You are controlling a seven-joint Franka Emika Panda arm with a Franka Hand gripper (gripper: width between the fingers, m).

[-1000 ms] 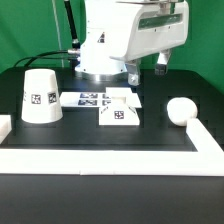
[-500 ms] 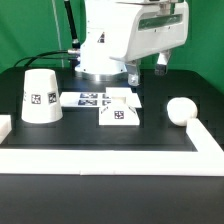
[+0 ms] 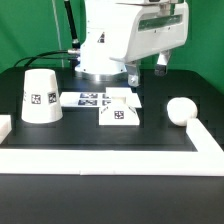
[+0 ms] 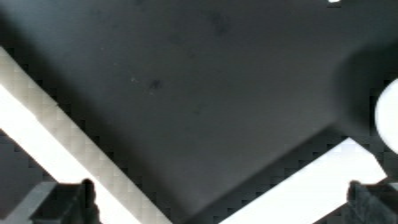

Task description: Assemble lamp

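Note:
In the exterior view the tapered white shade [image 3: 40, 95] stands at the left, wide end down, with a tag on its side. The squat blocky base [image 3: 118, 111] sits in the middle with a tag facing front. The round bulb [image 3: 181, 110] lies at the right near the white wall. The arm [image 3: 120, 35] hangs over the back of the table, above and behind the base. In the wrist view my gripper [image 4: 217, 205] is open wide and empty, with one dark fingertip [image 4: 63, 203] at each side, over bare black table. A curved white edge [image 4: 390, 105] shows at the border; I cannot tell which part it is.
The marker board [image 3: 88, 99] lies flat just behind the base. A low white wall [image 3: 100, 160] runs along the front and the right side [image 3: 205, 138]. White strips [image 4: 54, 130] cross the wrist view. Cables hang at the back left.

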